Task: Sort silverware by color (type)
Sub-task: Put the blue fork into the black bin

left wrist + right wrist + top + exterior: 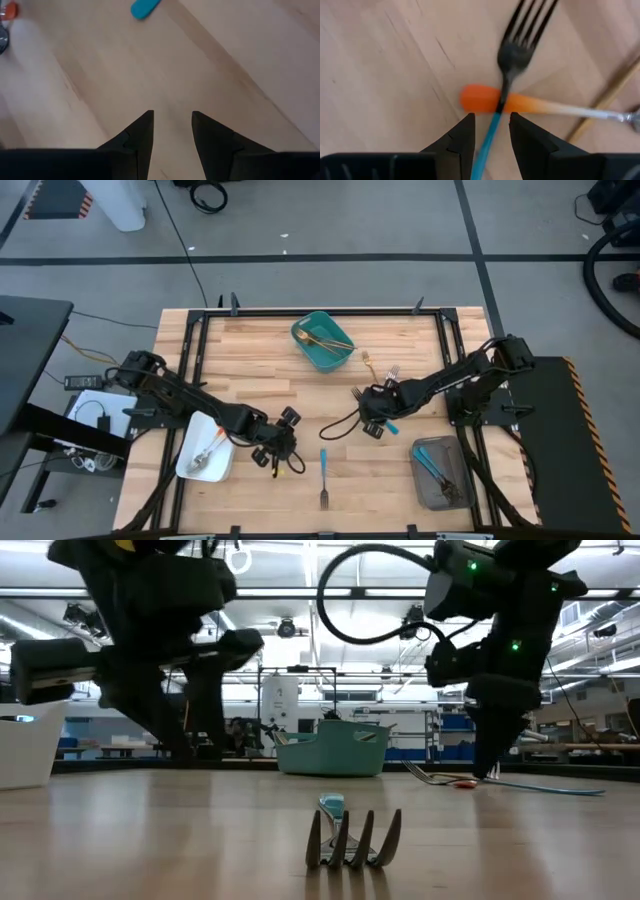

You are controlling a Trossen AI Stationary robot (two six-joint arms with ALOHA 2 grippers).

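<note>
Alignment is what the coming move turns on, as we read it. The right gripper (491, 131) hangs over a small cluster of silverware right of the table's centre, and in its wrist view a blue-handled fork (506, 87) runs lengthwise out from between the two fingers, handle between the tips, tines pointing away. Its long axis therefore lies along the gap, not across it. The jaws stand parted with the blue handle between them, not yet pinched; nothing is grasped. Under that fork, crossing it at nearly a right angle, lies an orange-handled utensil (520, 102), so a closing grip could drag both.

From above, the right gripper (376, 416) sits toward three o'clock from centre, with the cluster just beside it toward twelve. The teal bin (322, 342) at twelve o'clock holds gold pieces, the grey tray (440, 473) at about four o'clock holds blue ones, and the white tray (205, 450) at about eight o'clock holds orange.

The left gripper (277, 448) hovers near seven o'clock, fingers apart over bare wood and empty. A second blue-handled fork (324, 475) lies alone at six o'clock, its long axis running twelve to six, tines toward six. We judge the left arm nearer to that one, the right arm clearly nearer to the cluster.
</note>
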